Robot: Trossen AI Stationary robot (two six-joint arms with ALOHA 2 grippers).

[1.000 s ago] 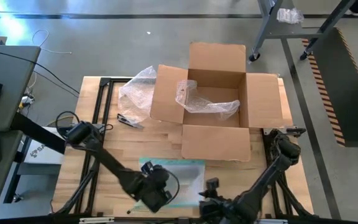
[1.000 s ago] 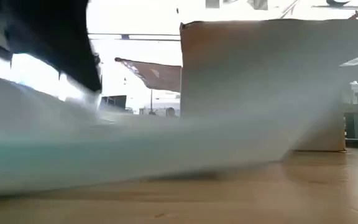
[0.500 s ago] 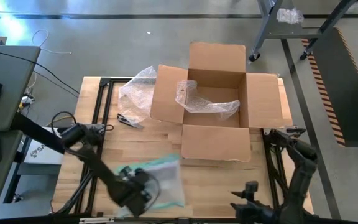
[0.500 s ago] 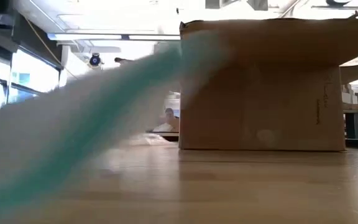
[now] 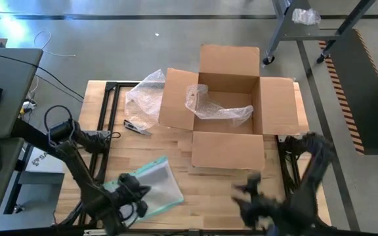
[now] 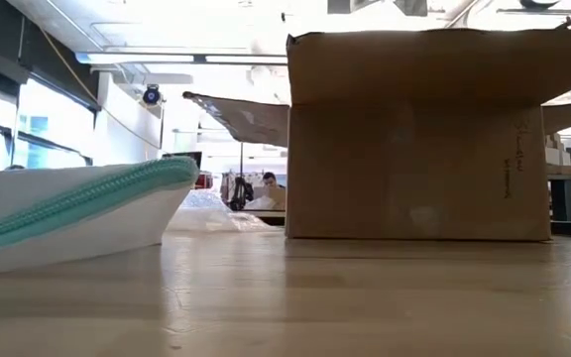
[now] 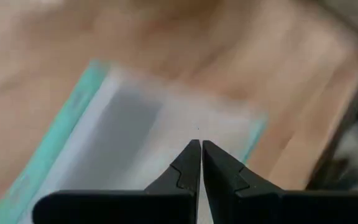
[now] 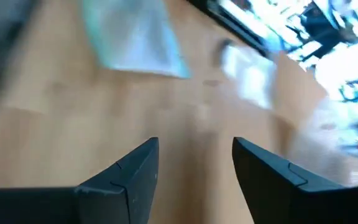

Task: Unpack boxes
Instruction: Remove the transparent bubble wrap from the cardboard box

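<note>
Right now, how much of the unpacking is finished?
Partly done. The cardboard box is open, with one bubble wrap sheet out beside it. In hand: the left gripper, fingers shut, holds the teal-edged pouch. Left: more bubble wrap inside the box.

The right tool (image 5: 249, 190) is a dark blur near the desk (image 5: 209, 190) edge. The pouch (image 6: 67, 213) is cut off.

High view: set overhead, faced straight down; the whole table (image 5: 215, 190) and box (image 5: 227, 105) were covered. Low view: placed at tabletop height, faced level across toward the box (image 6: 414, 139), close by. Wrist views: aimed down at the tabletop from near; the teal-edged pouch (image 7: 135, 137) was shared with high (image 5: 155, 187) and low (image 6: 67, 208) views.
</note>
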